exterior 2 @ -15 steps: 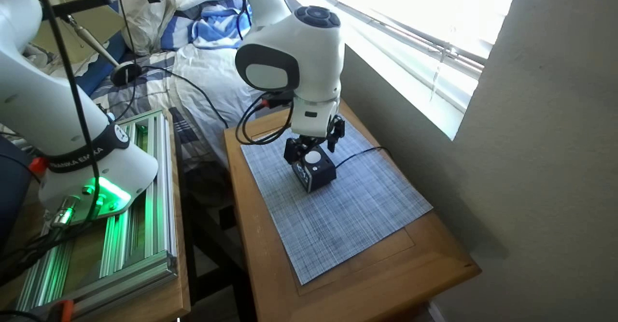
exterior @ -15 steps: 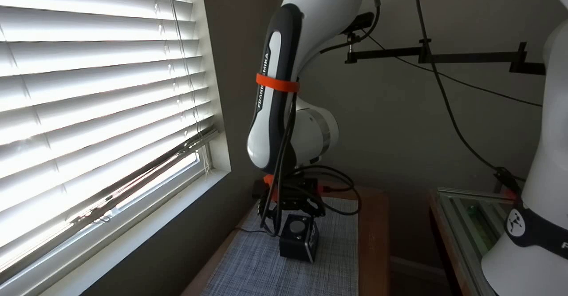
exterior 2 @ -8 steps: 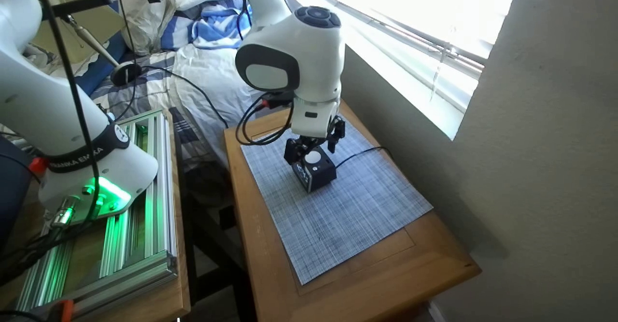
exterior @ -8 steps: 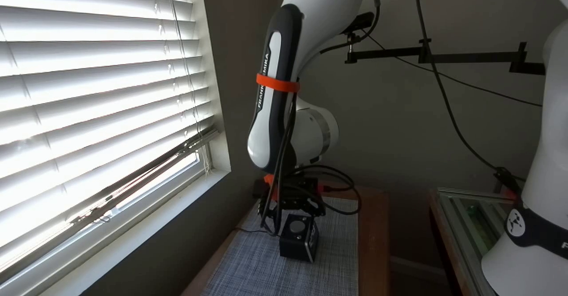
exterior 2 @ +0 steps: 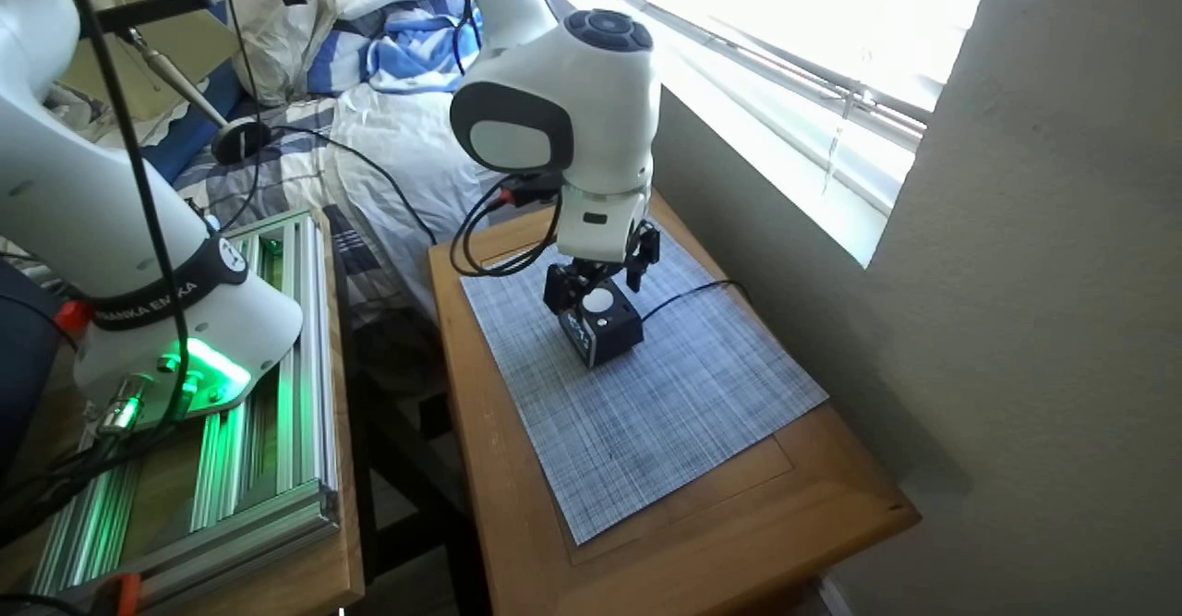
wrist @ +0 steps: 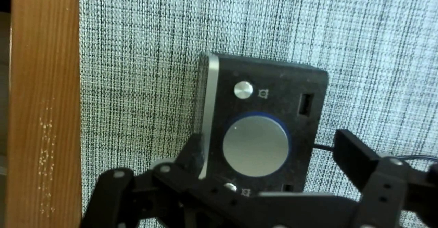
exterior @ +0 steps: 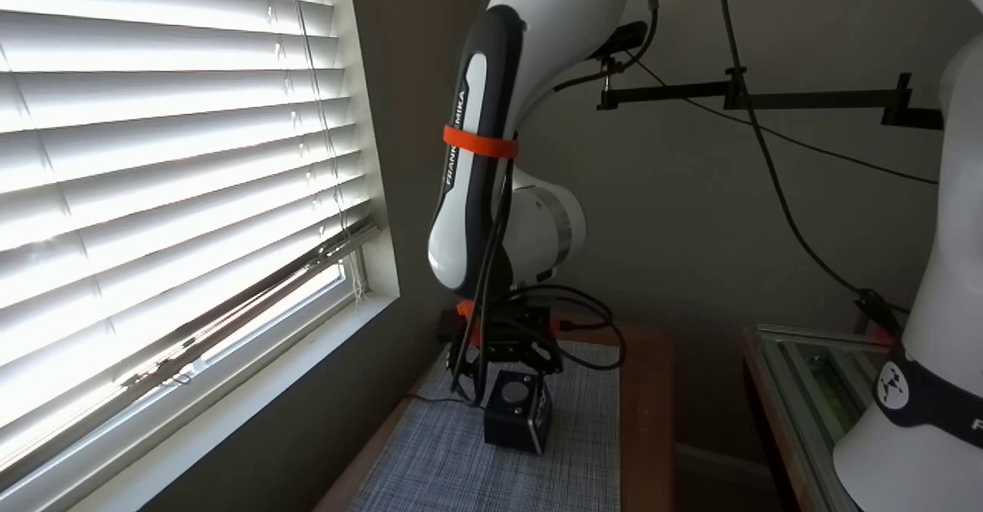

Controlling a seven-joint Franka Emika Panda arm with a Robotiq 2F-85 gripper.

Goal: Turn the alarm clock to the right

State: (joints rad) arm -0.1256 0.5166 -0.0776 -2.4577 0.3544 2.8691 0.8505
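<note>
The alarm clock is a small black box with a round grey top button; it shows in both exterior views [exterior: 507, 426] [exterior 2: 621, 334] and in the wrist view [wrist: 257, 146]. It sits upright on a grey woven mat [exterior 2: 665, 431]. A thin dark cord [exterior 2: 685, 295] runs from its back side towards the window wall. My gripper [exterior 2: 600, 274] is open above the clock. In the wrist view the gripper [wrist: 268, 144] has its left finger close beside the clock's silver-edged front. Its right finger is apart from the back, over the cord. Contact at the left finger is unclear.
The mat lies on a wooden table [exterior 2: 739, 542]. A window with blinds and a sill [exterior: 307, 378] runs along the wall near the arm. The robot base stands on a metal-framed bench [exterior 2: 305, 413] beside the table. Cables loop beside the wrist [exterior 2: 503, 265].
</note>
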